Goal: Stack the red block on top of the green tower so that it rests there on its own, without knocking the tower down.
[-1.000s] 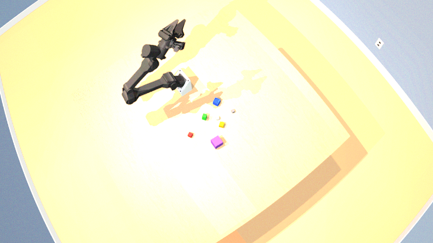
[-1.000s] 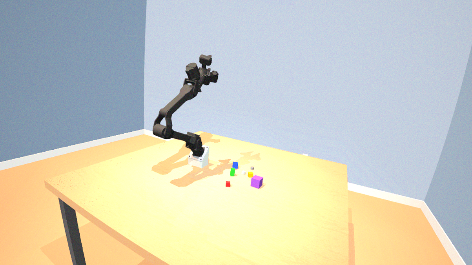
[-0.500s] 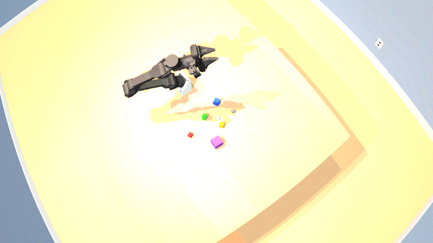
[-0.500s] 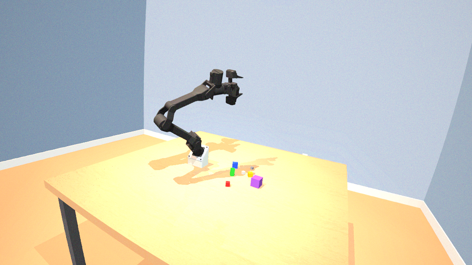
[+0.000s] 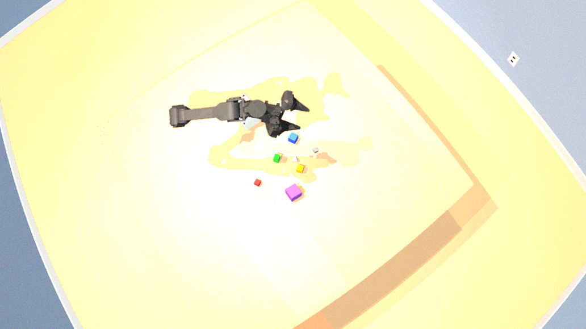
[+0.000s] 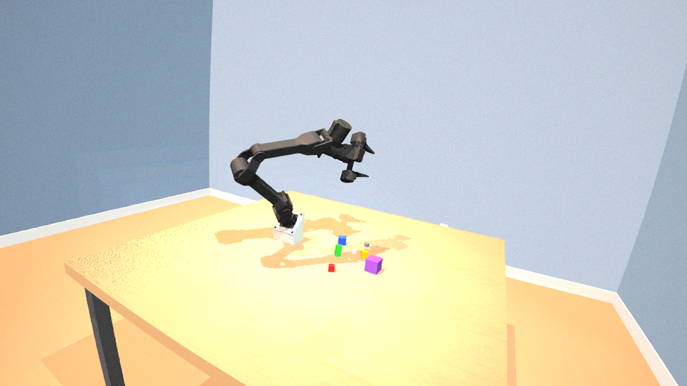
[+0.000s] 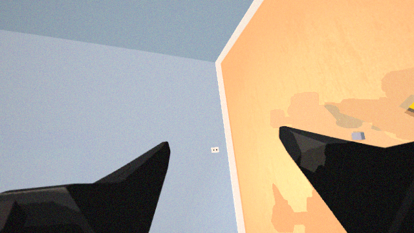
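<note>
The small red block lies alone on the table, in front of the other blocks. The green tower stands upright, a little behind and to the right of the red block. My gripper is open and empty. It hangs high above the table, over the blue block, and points sideways toward the wall. Neither the red block nor the green tower shows in the wrist view.
A blue block, a yellow block and a larger purple cube lie near the tower. Two tiny pale cubes lie between them; one also shows in the wrist view. The arm's white base stands behind.
</note>
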Available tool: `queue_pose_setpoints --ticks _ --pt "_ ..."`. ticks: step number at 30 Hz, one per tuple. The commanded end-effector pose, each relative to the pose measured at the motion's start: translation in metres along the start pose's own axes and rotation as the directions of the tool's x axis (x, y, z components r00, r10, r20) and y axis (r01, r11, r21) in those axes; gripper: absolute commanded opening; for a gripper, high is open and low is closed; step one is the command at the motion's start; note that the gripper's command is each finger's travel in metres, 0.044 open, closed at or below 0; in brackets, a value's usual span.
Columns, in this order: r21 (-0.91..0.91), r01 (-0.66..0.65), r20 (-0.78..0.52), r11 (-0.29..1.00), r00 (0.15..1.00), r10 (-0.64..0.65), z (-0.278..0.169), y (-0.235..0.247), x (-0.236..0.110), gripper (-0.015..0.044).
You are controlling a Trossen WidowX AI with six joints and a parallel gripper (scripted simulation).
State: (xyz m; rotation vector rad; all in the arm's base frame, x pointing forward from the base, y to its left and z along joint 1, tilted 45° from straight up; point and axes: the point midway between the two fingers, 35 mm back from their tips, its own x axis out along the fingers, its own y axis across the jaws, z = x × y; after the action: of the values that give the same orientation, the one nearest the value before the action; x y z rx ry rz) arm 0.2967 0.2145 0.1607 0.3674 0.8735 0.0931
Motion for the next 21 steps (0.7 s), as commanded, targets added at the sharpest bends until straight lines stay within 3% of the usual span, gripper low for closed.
queue_pose_setpoints --ticks 1,12,16,21 --pt "-0.123 0.197 0.013 0.973 0.980 -0.197 0.019 -0.049 0.012 0.0440" --pt "-0.416 0.553 -0.061 0.722 0.775 -0.629 0.041 -0.179 0.008 0.0440" --pt "-0.543 0.587 -0.112 0.600 0.658 -0.745 0.043 -0.223 -0.004 0.0440" --pt "-0.717 0.527 -0.187 0.457 0.486 -0.854 0.043 -0.272 -0.027 0.0440"
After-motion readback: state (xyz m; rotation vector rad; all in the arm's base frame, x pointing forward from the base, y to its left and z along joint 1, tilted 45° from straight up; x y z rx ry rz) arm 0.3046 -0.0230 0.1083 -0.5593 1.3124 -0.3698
